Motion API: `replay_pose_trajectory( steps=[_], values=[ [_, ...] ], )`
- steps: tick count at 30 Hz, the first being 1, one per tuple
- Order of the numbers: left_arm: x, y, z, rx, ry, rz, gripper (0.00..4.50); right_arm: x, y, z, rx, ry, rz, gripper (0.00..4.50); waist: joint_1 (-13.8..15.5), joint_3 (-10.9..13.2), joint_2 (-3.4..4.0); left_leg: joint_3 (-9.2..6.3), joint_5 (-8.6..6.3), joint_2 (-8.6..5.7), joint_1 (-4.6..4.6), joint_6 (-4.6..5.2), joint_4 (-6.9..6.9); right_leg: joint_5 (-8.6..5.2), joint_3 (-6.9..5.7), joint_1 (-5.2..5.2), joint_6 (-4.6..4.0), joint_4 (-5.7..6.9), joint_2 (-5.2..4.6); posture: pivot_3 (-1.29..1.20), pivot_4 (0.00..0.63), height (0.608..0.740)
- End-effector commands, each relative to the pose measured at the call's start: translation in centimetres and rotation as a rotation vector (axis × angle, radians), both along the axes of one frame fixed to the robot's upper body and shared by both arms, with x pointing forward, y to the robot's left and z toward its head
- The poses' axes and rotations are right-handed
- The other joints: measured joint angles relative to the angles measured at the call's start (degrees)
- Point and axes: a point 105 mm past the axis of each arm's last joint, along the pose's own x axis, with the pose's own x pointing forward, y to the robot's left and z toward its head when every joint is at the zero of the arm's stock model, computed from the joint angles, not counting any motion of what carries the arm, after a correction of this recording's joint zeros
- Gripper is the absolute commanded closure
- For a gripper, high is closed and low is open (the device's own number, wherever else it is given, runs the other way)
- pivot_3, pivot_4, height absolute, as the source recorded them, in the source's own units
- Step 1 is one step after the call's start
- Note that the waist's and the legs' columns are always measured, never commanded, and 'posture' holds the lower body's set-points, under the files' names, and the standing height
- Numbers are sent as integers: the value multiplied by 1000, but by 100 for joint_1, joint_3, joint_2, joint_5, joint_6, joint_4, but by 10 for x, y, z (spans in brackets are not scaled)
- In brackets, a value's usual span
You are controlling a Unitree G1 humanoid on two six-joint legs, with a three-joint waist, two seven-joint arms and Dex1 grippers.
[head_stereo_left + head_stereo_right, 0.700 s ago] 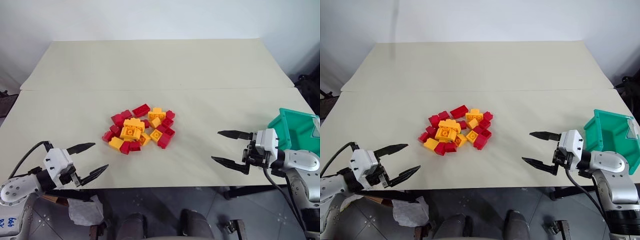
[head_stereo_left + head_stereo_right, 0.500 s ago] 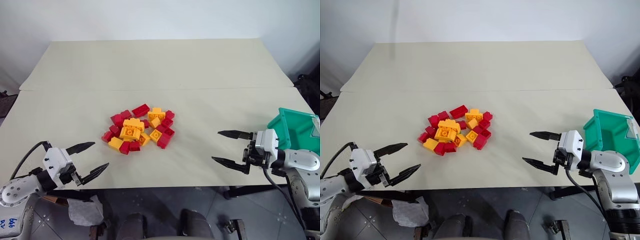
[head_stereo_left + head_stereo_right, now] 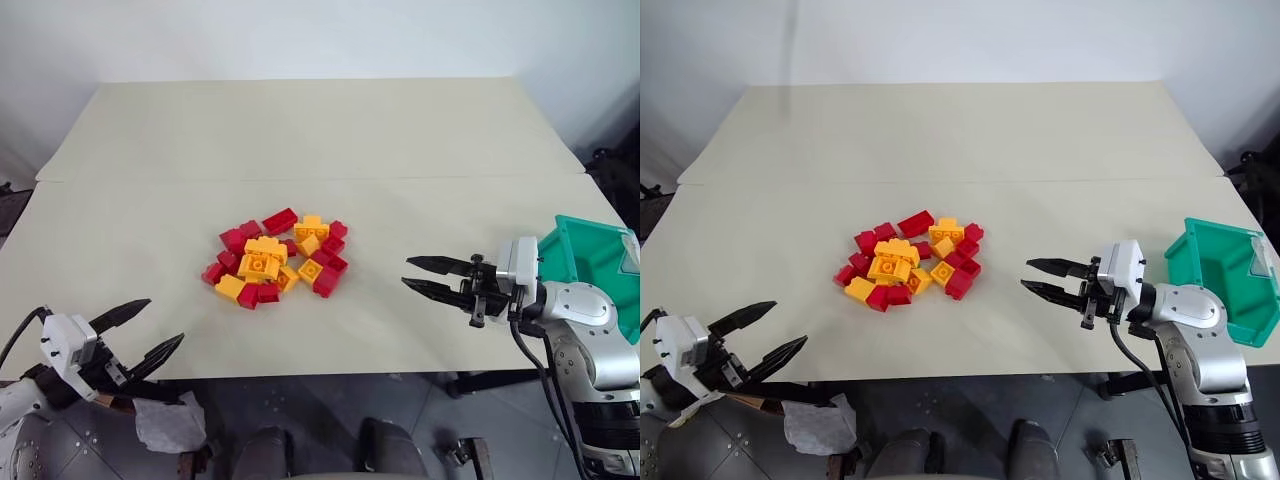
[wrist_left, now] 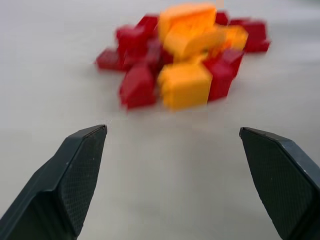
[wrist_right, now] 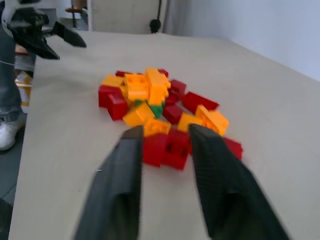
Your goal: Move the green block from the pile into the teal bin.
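The pile [image 3: 275, 258] of red and yellow-orange bricks lies mid-table. The green block [image 5: 156, 109] peeks out from between yellow bricks in the right wrist view and is hidden in the head views. At the table's right edge stands the teal bin [image 3: 590, 262]. My right gripper [image 3: 406, 272] hovers level between bin and pile, pointing at the pile. Its fingers [image 5: 129, 165] are a narrow gap apart with nothing between them. My left gripper [image 3: 165, 322] hangs wide open and empty at the front left edge, aimed at the pile [image 4: 185, 55].
A seam [image 3: 300, 179] runs across the beige table, behind the pile. Crumpled paper [image 3: 160, 425] lies on the floor under the front edge. A person's leg and shoe [image 5: 9, 132] stand beyond the table's left side in the right wrist view.
My right gripper has moved left toward the pile and its fingers have narrowed from wide open. My left gripper has drawn back toward the front left corner, still open.
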Motion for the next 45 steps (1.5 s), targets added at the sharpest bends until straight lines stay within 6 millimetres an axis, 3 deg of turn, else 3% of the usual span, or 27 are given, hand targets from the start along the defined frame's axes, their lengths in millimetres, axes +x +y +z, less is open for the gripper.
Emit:
replay_pose_trajectory(
  steps=[1, 2, 5, 14, 18, 23, 29, 31, 39, 45],
  values=[
    [0, 2, 10, 22, -40, 0, 0, -7, 1, 10, 4, -29, 21, 4426, 35, 0, -1, 0, -1, 0, -1, 0, 3, 0, 1, 0, 0, 0, 0, 0, 150, 740],
    [0, 0, 11, 21, -41, -11, 0, -7, 1, 10, 1, -31, 21, 4471, 45, 0, -1, 1, -2, 0, -1, 1, 5, 0, 1, 0, -1, 0, 0, 0, 150, 740],
    [-3, -5, 11, 4, -29, -52, 543, -5, 1, 11, 1, -43, 1, 4500, 45, -1, -1, 4, -2, 1, -1, 1, 7, 1, 3, 0, -2, 2, 1, 0, 150, 740],
    [-4, -8, 13, -5, -31, -109, 3331, -10, -4, 11, 8, 11, 14, 4500, 48, -1, -1, 6, -3, 3, 0, 0, 8, 1, 3, -1, -2, 2, 3, 0, 150, 740],
    [0, -25, 17, -10, -36, -192, 4500, -15, -5, 8, 8, 78, 20, 3611, 69, -1, -1, 7, -4, 3, -1, 1, 12, 1, 3, 0, -2, 3, 3, 0, 150, 740],
    [11, -51, 32, -53, -53, -284, 4500, -23, -16, 2, -71, 33, 0, 2068, 90, -1, -1, 4, -7, 4, -4, 2, 24, 2, 2, 2, -3, 6, 3, 0, 150, 740],
    [33, -80, 34, -4, 7, -392, 4500, -23, -28, 6, -38, 22, -84, 38, 80, -3, -3, 5, -14, 8, -1, -1, 42, 2, 5, 2, -3, 22, 8, 0, 150, 740],
    [42, -90, 33, -6, 41, -424, 4500, -24, -27, 5, -33, 14, -96, 38, 79, -3, -3, 6, -16, 8, -3, -1, 48, 2, 7, 3, -3, 22, 9, 0, 150, 740],
    [114, -130, 33, 19, 99, -429, 4500, -33, -19, 2, -50, 1, -130, 38, 91, -3, -5, 9, -19, 7, -4, 0, 68, 2, 14, 2, -3, 39, 12, 0, 150, 740],
    [142, -147, 35, 33, 97, -421, 4500, -35, -18, 4, -25, -12, -186, 38, 82, -3, -6, 11, -19, 8, -2, -1, 70, 2, 14, 1, -3, 46, 14, 0, 150, 740]
  ],
)
